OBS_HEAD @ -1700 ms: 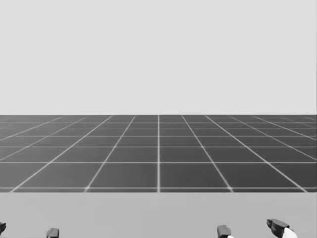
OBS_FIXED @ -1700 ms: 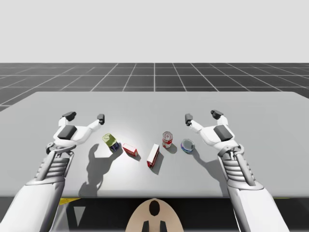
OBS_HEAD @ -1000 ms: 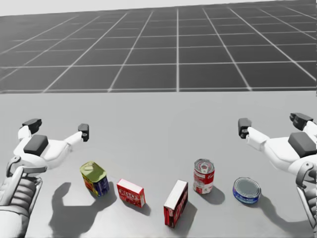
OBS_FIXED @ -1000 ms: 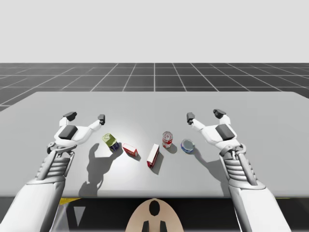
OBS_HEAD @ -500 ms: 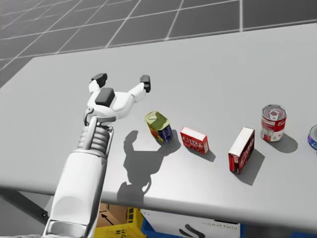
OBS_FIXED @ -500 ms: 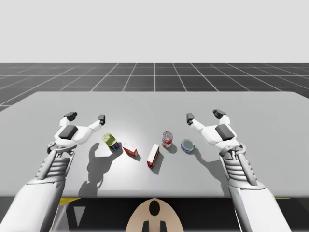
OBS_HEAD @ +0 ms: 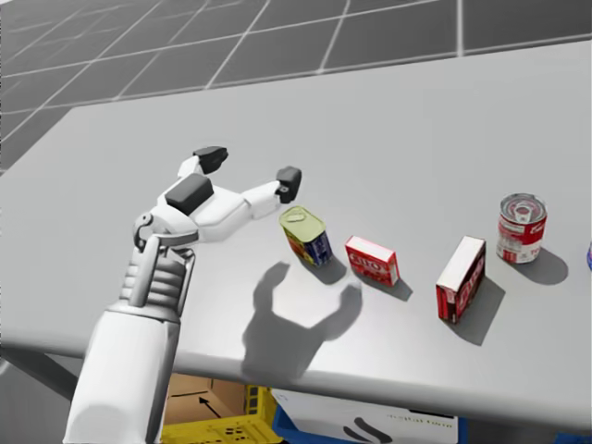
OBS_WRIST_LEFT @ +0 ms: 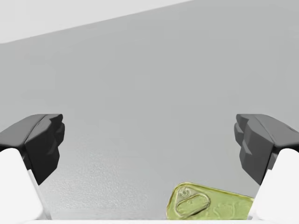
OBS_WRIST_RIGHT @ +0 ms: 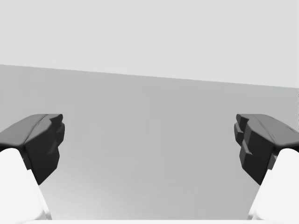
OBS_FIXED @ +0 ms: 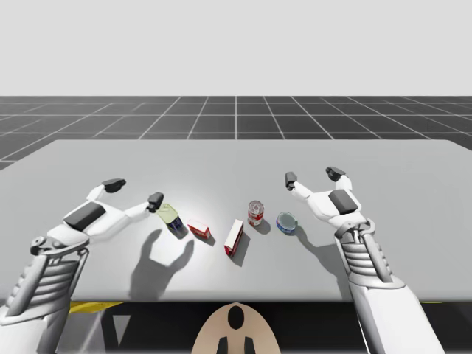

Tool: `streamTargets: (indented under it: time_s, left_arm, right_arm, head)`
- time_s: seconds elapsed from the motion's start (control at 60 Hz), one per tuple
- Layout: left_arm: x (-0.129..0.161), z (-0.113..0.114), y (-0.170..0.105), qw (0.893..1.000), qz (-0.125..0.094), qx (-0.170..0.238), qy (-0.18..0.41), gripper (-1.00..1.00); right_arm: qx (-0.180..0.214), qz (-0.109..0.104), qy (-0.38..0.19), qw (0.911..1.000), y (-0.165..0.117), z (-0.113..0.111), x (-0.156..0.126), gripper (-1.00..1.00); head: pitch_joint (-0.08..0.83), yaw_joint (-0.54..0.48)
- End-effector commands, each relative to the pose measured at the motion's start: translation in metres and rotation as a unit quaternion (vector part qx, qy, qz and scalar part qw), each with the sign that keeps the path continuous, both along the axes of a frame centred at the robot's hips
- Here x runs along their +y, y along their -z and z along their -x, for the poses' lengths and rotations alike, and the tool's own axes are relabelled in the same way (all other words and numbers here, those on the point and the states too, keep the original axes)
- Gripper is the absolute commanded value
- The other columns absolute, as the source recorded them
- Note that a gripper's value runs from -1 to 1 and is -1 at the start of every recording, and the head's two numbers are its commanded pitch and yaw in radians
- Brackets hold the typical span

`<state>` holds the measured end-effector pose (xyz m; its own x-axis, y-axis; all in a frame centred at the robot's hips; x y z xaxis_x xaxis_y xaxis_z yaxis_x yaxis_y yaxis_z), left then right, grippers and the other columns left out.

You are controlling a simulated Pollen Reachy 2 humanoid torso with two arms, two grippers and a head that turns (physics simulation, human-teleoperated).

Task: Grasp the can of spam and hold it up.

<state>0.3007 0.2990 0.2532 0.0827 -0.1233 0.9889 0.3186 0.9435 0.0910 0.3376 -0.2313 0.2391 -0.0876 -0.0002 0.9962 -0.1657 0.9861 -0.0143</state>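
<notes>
**A:** How does the left gripper point(OBS_HEAD: 250, 166) stand?

**B:** Its fingers are spread wide with nothing between them, and they touch nothing. It hangs above the table point(OBS_HEAD: 416, 139), and its shadow falls on the bare top nearer the edge.

**A:** And the can of spam point(OBS_HEAD: 307, 236)?

**B:** It stands on the table with its yellow-green pull-tab lid up and its blue and red sides below. One fingertip is just beside the lid's rim, a little higher than it. In the left wrist view the can sits low and ahead of the gripper, off toward one finger, not centred in the gap.

**A:** So which step is this?

**B:** I'd call it the approach. The grasp hasn't begun and nothing is lifted.

**A:** What does the next move need?

**B:** As I judge it, the gripper should shift sideways until the can is centred between the fingers. Then it should come down so the pads meet the can's flat sides below the lid, and close. The small red box point(OBS_HEAD: 372, 261) lies just beside the can on the far side from the arm, so the outer finger has little room there.

**A:** And the other arm?

**B:** The right gripper point(OBS_FIXED: 312, 175) is also spread wide and holds nothing. It hovers well apart from the spam, beyond the flat blue can point(OBS_FIXED: 287, 221). Between the two sides stand a tall red-and-white box point(OBS_HEAD: 461, 277) and a red-and-white round can point(OBS_HEAD: 522, 227).
</notes>
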Motion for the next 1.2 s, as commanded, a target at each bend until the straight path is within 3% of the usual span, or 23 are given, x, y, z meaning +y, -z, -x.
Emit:
streamTargets:
  time_s: [0.017, 0.117, 0.317, 0.433, 0.6, 0.917, 1.2]
  left_arm:
    - [0.015, 0.021, 0.003, 0.997, 0.005, 0.044, 0.070, -1.00]
    - [0.024, 0.030, 0.015, 0.991, 0.028, 0.061, 0.112, -1.00]
    - [0.031, 0.036, 0.047, 0.988, 0.029, 0.090, 0.126, -1.00]
    - [0.024, 0.036, 0.063, 0.987, 0.009, 0.103, 0.122, -1.00]
    - [0.014, 0.030, 0.076, 0.987, 0.004, 0.113, 0.114, -1.00]
    - [-0.002, 0.001, 0.086, 0.987, -0.025, 0.122, 0.101, -1.00]
    - [-0.013, -0.021, 0.092, 0.987, -0.034, 0.133, 0.085, -1.00]
  right_arm:
    - [-0.002, 0.002, 0.003, 1.0000, 0.000, -0.001, 0.000, -1.00]
    - [-0.006, 0.004, 0.004, 1.0000, 0.000, -0.001, 0.000, -1.00]
    - [-0.016, 0.005, 0.009, 0.9998, -0.002, -0.001, -0.001, -1.00]
    - [-0.019, 0.007, 0.010, 0.9998, -0.003, -0.001, -0.001, -1.00]
    - [-0.021, 0.007, 0.011, 0.9997, -0.003, 0.000, -0.002, -1.00]
    - [-0.023, 0.007, 0.013, 0.9996, -0.004, 0.001, -0.002, -1.00]
    - [-0.026, 0.006, 0.013, 0.9996, -0.005, 0.002, -0.003, -1.00]
  head:
    - [0.640, 0.37]
    - [0.644, 0.38]
    - [0.651, 0.38]
    - [0.656, 0.38]
    - [0.659, 0.38]
    - [0.668, 0.38]
    - [0.677, 0.37]
